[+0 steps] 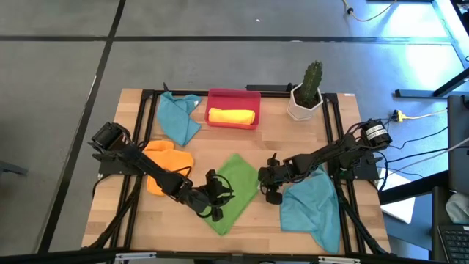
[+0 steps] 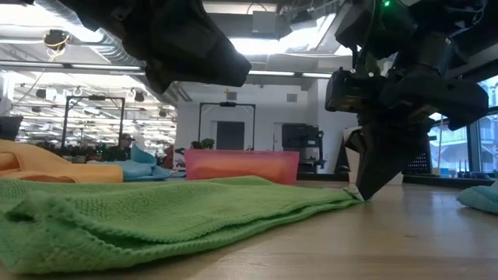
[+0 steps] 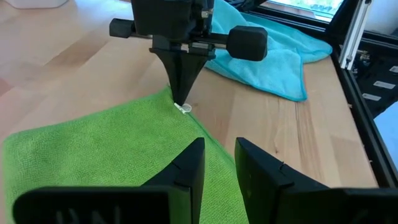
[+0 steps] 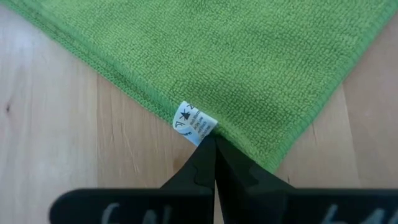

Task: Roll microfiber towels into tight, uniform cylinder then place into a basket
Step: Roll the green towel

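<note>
Green towel (image 4: 249, 56) corner under right end effector (image 4: 214, 149)

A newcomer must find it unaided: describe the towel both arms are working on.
On the wooden table, look at the near half, midway between the two dark arms. There the green towel lies flat, with the shut right gripper at its tagged corner and the left gripper over it. It is the only green cloth; its neighbours are orange and teal.

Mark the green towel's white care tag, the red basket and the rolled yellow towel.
white care tag (image 4: 194, 123): right wrist view, middle of the tag at the green microfiber towel's corner.
red plastic basket (image 1: 233, 94): high view, far rim.
rolled yellow microfiber towel (image 1: 231, 116): high view, middle of the roll.
</note>
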